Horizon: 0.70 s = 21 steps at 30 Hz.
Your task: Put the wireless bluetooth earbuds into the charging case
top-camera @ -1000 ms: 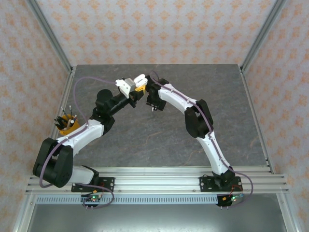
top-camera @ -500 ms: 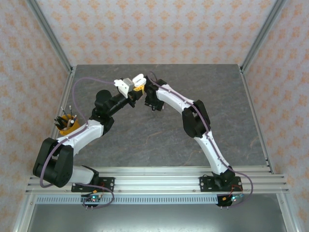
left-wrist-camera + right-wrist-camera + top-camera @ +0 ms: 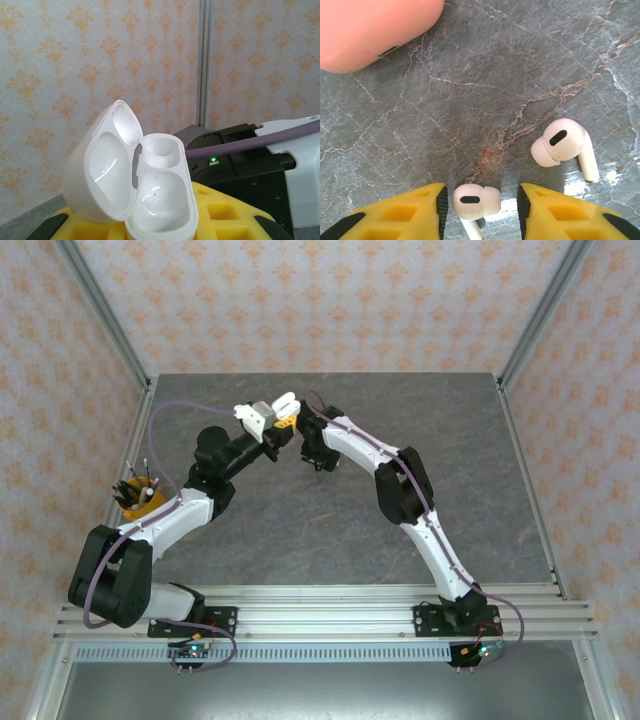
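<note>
White earbud (image 3: 476,200) lies inside the right tool (image 3: 481,212) (jaws apart)

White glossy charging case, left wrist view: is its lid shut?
No, the white glossy charging case has its lid swung open, wells empty.

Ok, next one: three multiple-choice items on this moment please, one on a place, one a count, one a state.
1. The case in the left gripper is: A open; B shut; C lidless.
2. White earbuds on the table: A one; B two; C four.
3. The nearer earbud lies: A between the right gripper's fingers; B in the case; C on the lid.
Answers: 1 A, the lid stands swung back, both wells bare. 2 B, two lie on the stone. 3 A, yellow fingers flank it.
</note>
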Available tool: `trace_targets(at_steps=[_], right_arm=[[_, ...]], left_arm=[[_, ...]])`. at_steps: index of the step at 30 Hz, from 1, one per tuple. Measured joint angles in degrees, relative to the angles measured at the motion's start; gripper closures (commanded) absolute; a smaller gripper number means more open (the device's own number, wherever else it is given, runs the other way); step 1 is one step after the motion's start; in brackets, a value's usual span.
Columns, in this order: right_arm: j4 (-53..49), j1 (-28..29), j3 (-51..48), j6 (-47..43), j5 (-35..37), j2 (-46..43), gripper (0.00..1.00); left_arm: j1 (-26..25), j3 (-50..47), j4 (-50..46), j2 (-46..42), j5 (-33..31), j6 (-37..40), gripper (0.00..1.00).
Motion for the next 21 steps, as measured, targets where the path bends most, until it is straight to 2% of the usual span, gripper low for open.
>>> trace_targets(at_steps=[21], right_arm=[[-0.9,0.0,0.9,0.2,0.0,0.4,0.72]], left_arm=[[0.1,0.0,0.0,0.0,0.0,0.0,1.00]])
